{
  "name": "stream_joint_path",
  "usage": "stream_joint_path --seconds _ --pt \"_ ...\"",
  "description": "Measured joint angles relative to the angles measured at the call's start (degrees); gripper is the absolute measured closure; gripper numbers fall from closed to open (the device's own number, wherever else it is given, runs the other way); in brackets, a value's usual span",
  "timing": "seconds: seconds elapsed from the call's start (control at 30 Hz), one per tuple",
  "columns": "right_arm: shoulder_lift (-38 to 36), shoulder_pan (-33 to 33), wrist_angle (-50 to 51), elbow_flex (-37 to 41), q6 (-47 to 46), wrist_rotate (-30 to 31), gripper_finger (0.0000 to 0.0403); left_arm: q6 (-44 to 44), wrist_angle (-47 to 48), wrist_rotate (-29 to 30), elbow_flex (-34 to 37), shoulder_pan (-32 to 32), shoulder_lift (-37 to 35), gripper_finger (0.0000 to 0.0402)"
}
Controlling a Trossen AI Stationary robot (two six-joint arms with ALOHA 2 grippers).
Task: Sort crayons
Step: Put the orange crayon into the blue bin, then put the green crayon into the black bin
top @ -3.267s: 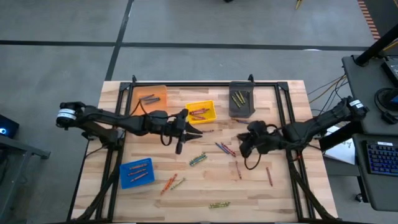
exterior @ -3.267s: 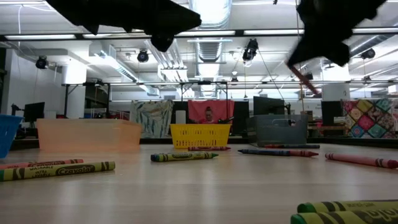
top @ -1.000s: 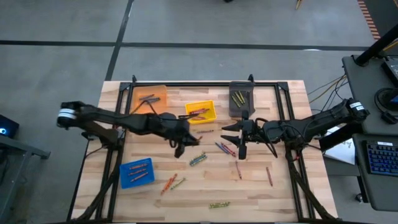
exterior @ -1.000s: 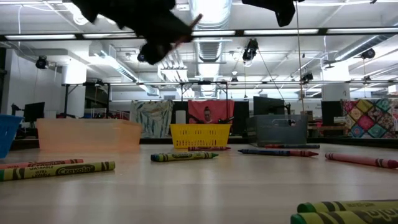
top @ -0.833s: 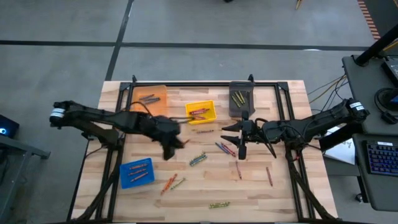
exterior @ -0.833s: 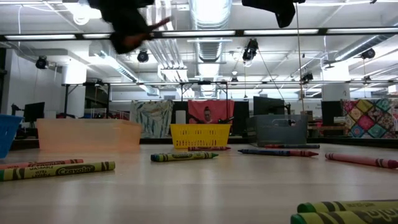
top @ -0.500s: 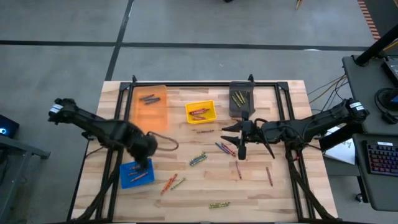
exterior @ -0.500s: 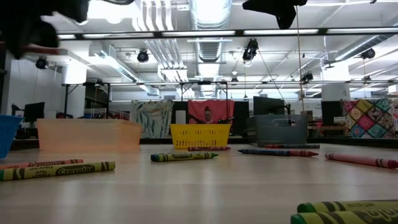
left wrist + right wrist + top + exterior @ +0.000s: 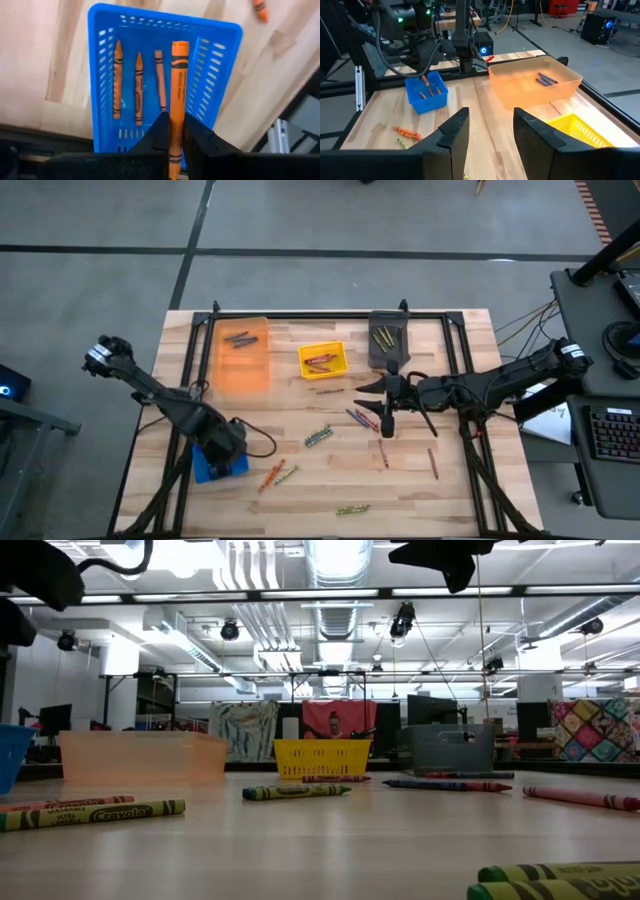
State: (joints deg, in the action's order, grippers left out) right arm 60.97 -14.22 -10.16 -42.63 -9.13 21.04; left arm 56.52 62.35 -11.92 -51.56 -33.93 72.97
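Observation:
My left gripper (image 9: 226,444) hangs over the blue bin (image 9: 212,466) at the table's near left, shut on an orange crayon (image 9: 178,85). Three orange crayons (image 9: 138,82) lie in that bin. Loose crayons lie flat on the wood: blue-purple and red ones (image 9: 362,418), a green pair (image 9: 318,437), orange ones (image 9: 272,475) and an olive pair (image 9: 352,508). My right gripper (image 9: 386,398) hovers open above the table's middle, holding nothing. My left gripper pinches the orange crayon between its two fingers at the crayon's front part. The fingers point down from above and lie across the crayon. The crayon sticks out from between the fingertips, its free end (image 9: 180,46) over the blue bin and clear of it.
An orange bin (image 9: 243,352), a yellow bin (image 9: 322,360) and a grey bin (image 9: 388,338) stand along the far side, each with a few crayons in it. Two red crayons (image 9: 433,463) lie near the right. A black frame rail (image 9: 330,315) borders the table.
My left gripper has swung from beside the yellow bin toward the table's near left, carrying the orange crayon, and now hangs over the blue bin. It has shut on the crayon.

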Motion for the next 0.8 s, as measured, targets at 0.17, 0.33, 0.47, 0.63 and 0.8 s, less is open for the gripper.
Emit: stream_joint_path --seconds 0.17,0.33,0.47,0.63,0.8 --pt "0.0 0.0 0.25 0.0 0.02 0.01 0.0266 -0.29 1.36 -0.54 0.05 -0.02 2.85 0.0385" --pt "0.0 0.0 0.62 0.0 0.04 0.0 0.0261 -1.5 2.65 -0.66 0.08 -0.02 5.28 0.0357" --pt "0.0 0.0 1.27 0.0 0.07 0.0 0.0259 -1.68 2.94 -0.66 0.3 -0.02 6.93 0.0345" --pt "0.0 0.0 1.48 0.0 0.09 0.0 0.0262 -2.0 3.04 -0.92 0.27 -0.02 7.83 0.0341" --pt "0.0 0.0 1.48 0.0 0.09 0.0 0.0263 -3.47 2.94 -0.12 -1.26 0.0 7.29 0.0343"
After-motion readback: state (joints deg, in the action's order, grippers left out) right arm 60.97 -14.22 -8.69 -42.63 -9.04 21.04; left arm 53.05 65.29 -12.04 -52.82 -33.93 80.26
